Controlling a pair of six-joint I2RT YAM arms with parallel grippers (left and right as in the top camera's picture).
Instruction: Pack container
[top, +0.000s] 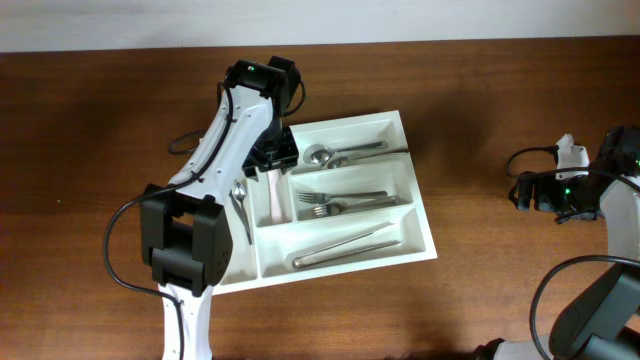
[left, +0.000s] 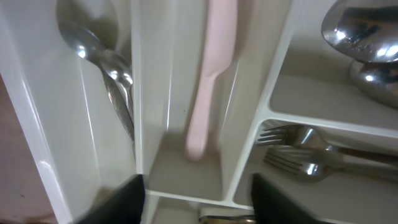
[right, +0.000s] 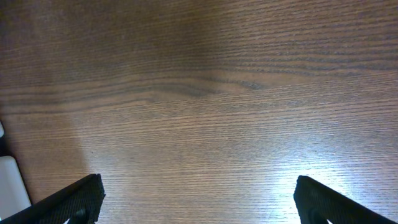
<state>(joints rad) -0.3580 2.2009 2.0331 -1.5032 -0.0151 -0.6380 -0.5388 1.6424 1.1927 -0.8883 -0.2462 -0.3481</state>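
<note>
Container (top: 408, 246) is set on worktop (top: 90, 120), centre-left. Left fingers (left: 118, 202) are seen apart over its narrow compartment, with pink utensil (left: 211, 74) inside, blurred and apparently loose. Risk: utensil could be clipped or dragged out if retreat is skewed. Right fingers (right: 68, 199) are spread wide, well apart from it.

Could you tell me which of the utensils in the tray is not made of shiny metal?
The pale pink utensil lying in the container below the left gripper; every other piece there is silver metal.
</note>
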